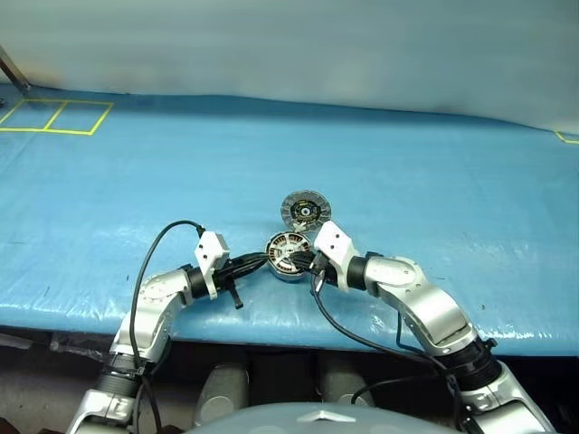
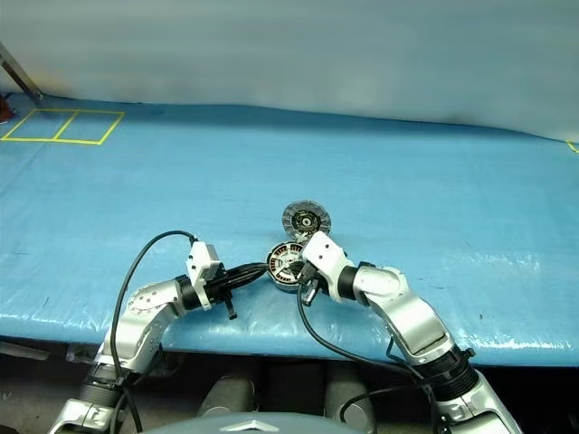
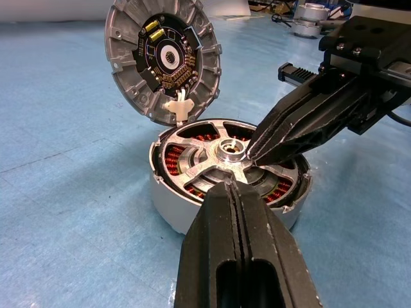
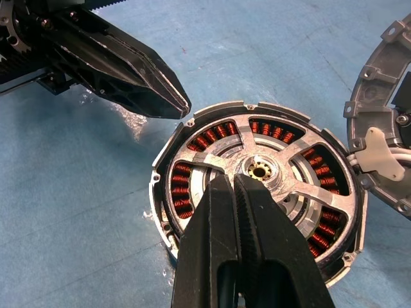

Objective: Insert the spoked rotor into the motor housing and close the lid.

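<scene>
Couldn't see much of the motor housing (image 1: 288,256) from the head camera, since both hands crowded in on it and covered its sides. The wrist cams were way better. The spoked rotor (image 4: 260,172) was sitting down inside the housing, shiny silver spokes with the copper-coloured windings showing through the gaps, and a small brassy hub in the middle. The near edge of the housing was hidden behind the fingers in both wrist views.

The left hand (image 3: 232,190) had its fingers pressed together with nothing between them, tip right at the housing rim. The right hand (image 4: 232,183) was closed and empty too, tip resting over the rotor just beside the hub; whether it was actually touching, I couldn't tell.

The lid (image 3: 164,59) stood tilted up just behind the housing, dark patterned face and ribbed grey rim showing, partly cut off in the right wrist view. Everything sat near the front edge of the blue-covered bench (image 1: 434,181).
</scene>
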You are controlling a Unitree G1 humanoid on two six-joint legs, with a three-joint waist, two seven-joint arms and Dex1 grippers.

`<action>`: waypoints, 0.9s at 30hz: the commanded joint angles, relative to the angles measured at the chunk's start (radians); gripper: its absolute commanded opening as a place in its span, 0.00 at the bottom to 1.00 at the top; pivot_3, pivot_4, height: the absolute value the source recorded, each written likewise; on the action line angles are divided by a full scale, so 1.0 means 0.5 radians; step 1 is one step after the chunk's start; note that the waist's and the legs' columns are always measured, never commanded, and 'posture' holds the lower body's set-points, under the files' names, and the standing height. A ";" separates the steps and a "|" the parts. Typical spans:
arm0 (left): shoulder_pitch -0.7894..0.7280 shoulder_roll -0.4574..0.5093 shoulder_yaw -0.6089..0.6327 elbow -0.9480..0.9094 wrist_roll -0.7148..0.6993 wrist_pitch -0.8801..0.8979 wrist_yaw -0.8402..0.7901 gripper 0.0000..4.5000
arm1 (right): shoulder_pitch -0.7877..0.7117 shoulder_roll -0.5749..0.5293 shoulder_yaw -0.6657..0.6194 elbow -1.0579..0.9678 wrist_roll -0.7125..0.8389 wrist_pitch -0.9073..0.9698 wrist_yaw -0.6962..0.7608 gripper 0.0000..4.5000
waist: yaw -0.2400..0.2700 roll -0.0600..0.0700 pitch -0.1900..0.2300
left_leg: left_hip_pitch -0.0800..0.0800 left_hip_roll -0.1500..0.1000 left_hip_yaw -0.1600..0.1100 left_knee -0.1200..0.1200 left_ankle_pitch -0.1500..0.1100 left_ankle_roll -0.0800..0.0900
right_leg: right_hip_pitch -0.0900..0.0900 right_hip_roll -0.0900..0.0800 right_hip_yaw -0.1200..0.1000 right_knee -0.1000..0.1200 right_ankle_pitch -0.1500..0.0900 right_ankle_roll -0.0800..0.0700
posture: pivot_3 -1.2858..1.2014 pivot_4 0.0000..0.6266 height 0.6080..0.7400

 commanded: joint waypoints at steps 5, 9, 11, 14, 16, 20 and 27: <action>0.000 -0.004 0.006 -0.044 -0.013 -0.022 -0.008 0.00 | 0.079 0.228 -0.292 0.101 0.337 0.293 -0.035 0.03 | -0.001 0.000 0.000 | -0.001 0.000 -0.001 0.000 0.000 0.000 | -0.001 0.000 0.000 0.000 0.000 0.000 | 0.52 0.24 1.00; -0.001 -0.005 0.007 -0.044 -0.011 -0.023 -0.005 0.00 | 0.083 0.309 -0.408 0.112 0.456 0.380 -0.050 0.03 | -0.006 0.001 0.001 | -0.002 0.001 0.000 -0.003 0.000 0.000 | -0.003 0.001 0.000 0.001 0.000 0.000 | 0.52 0.24 1.00; -0.001 -0.004 0.008 -0.044 -0.009 -0.024 -0.004 0.00 | 0.090 0.301 -0.415 0.117 0.471 0.379 -0.039 0.03 | -0.005 0.002 0.001 | -0.003 0.001 0.000 -0.004 0.000 0.000 | -0.003 0.001 0.000 0.001 0.000 0.000 | 0.52 0.24 1.00; 0.001 -0.004 0.008 -0.045 -0.009 -0.023 -0.004 0.00 | 0.104 0.241 -0.346 0.125 0.408 0.378 -0.043 0.03 | -0.005 0.002 0.001 | -0.003 0.001 0.000 -0.004 0.000 0.000 | -0.003 0.000 0.000 0.000 0.000 0.000 | 0.52 0.24 1.00; 0.002 -0.003 0.007 -0.046 -0.010 -0.023 -0.006 0.00 | 0.111 0.208 -0.300 0.123 0.368 0.376 -0.058 0.03 | -0.003 0.002 0.001 | -0.003 0.000 0.000 -0.004 0.000 0.000 | -0.003 0.000 0.000 0.000 0.000 0.000 | 0.52 0.24 1.00; 0.003 -0.003 0.004 -0.045 -0.011 -0.020 -0.008 0.00 | 0.133 0.234 -0.338 0.117 0.401 0.395 -0.125 0.03 | 0.000 0.001 0.001 | -0.003 0.000 0.000 -0.004 0.000 0.000 | -0.003 0.000 0.000 -0.001 0.000 0.000 | 0.52 0.24 1.00; 0.003 -0.008 -0.004 -0.041 -0.007 -0.021 -0.009 0.00 | 0.156 0.347 -0.509 0.008 0.693 0.451 -0.083 0.03 | 0.000 0.002 0.002 | -0.006 0.000 -0.001 -0.004 0.000 0.000 | -0.005 0.000 0.000 -0.001 0.000 0.000 | 0.52 0.24 1.00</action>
